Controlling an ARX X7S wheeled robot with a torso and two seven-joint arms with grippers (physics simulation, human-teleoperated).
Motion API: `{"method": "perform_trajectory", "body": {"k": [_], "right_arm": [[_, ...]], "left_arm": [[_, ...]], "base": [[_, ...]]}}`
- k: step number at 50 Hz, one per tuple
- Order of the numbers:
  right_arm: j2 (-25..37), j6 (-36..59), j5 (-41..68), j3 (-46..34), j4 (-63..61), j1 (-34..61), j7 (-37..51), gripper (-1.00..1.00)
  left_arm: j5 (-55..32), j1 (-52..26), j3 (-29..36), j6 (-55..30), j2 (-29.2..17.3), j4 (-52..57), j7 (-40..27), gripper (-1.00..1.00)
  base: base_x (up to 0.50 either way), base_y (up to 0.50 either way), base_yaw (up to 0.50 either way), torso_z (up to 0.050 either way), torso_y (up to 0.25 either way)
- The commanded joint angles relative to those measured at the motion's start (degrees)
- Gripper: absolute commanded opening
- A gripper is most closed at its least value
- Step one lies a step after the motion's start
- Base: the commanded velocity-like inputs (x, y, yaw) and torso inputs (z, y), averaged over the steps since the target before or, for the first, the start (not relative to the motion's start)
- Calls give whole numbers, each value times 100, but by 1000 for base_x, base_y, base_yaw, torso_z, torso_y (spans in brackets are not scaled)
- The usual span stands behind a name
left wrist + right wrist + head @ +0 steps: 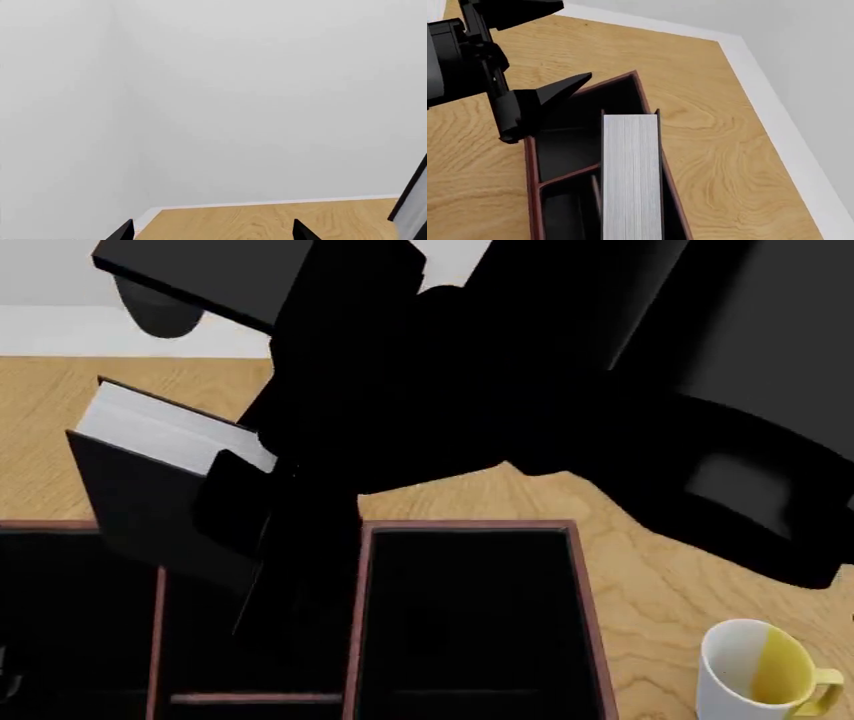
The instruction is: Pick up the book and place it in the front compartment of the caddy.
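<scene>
while gripped by right tool [254, 480], book [167, 435] above caddy [587, 590]

In the head view the right arm's black bulk hides the right tool [247, 502] and much of the book [154, 475]. The caddy [583, 580] runs off the lower edge, and the front compartment [214, 660] lies partly covered.

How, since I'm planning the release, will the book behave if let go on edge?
Likely stiff: the book shows a straight page edge in the right gripper. Thin and on edge, it would probably tip against a caddy divider. Smooth covers may slip.
</scene>
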Motion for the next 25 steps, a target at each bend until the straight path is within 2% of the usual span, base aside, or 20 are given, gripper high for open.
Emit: {"method": "perform_trajectory", "body": {"k": [1, 25], "right_arm": [[-292, -386, -688, -213, 684, 116, -539, -100], [-735, -757, -1047, -665, 1472, 91, -1234, -100]], "left_arm": [[-39, 43, -57, 45, -26, -18, -16, 100], [-169, 17, -155, -34, -106, 65, -82, 100]], "base": [[0, 0, 0, 0, 0], [0, 0, 0, 0, 1]]}}
